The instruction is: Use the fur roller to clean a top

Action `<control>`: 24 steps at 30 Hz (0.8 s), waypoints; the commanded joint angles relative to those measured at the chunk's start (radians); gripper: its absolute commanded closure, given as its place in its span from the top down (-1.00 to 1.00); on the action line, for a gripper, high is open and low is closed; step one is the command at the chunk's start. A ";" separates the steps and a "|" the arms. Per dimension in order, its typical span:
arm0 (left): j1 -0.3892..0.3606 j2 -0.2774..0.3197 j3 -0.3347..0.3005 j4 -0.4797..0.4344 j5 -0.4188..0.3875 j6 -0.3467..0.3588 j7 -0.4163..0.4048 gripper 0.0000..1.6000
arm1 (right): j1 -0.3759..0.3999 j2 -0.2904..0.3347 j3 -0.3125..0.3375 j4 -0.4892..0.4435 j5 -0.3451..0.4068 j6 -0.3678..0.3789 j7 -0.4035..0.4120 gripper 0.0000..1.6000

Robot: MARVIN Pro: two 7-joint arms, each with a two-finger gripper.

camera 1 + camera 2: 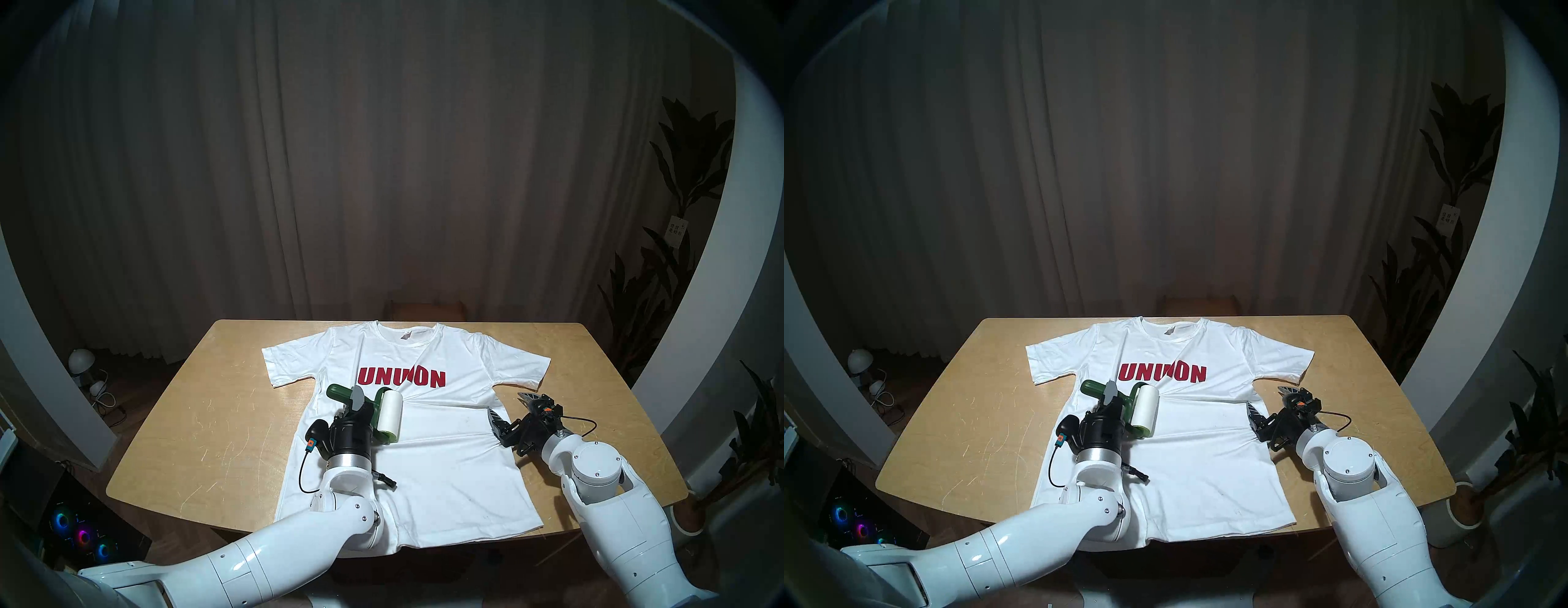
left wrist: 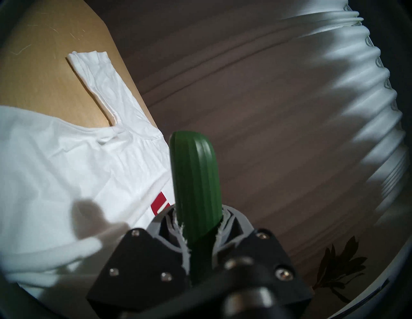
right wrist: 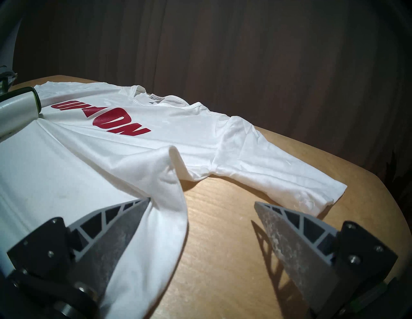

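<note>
The white T-shirt (image 1: 424,458) with red "UNUION" lettering lies flat on the wooden table (image 1: 203,424), collar at the far edge. My left gripper (image 1: 354,403) is shut on the dark green handle of the fur roller (image 1: 390,409). The roller's white roll rests on the shirt just below the lettering. In the left wrist view the green handle (image 2: 196,189) stands between the closed fingers. My right gripper (image 1: 511,409) is open at the shirt's right side edge. In the right wrist view one finger (image 3: 124,225) lies on the cloth and the other finger (image 3: 287,229) over bare table.
The shirt's hem hangs over the table's near edge. A chair back (image 1: 428,308) stands behind the far edge. Plants (image 1: 679,212) stand at the right, and a lamp (image 1: 82,361) and a lit computer case (image 1: 85,535) on the floor at the left.
</note>
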 commanded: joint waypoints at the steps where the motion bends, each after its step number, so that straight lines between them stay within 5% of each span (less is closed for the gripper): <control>1: 0.042 0.039 -0.063 0.027 -0.115 0.042 0.011 -1.00 | -0.049 0.008 0.002 0.032 -0.027 0.039 -0.032 1.00; 13: 0.094 0.059 -0.086 0.022 -0.166 0.084 -0.022 -1.00 | -0.052 0.022 0.011 0.043 -0.021 0.041 -0.047 1.00; 24: 0.113 0.124 -0.057 -0.043 -0.036 -0.018 -0.012 -1.00 | -0.036 0.023 0.018 0.058 -0.007 0.037 -0.042 1.00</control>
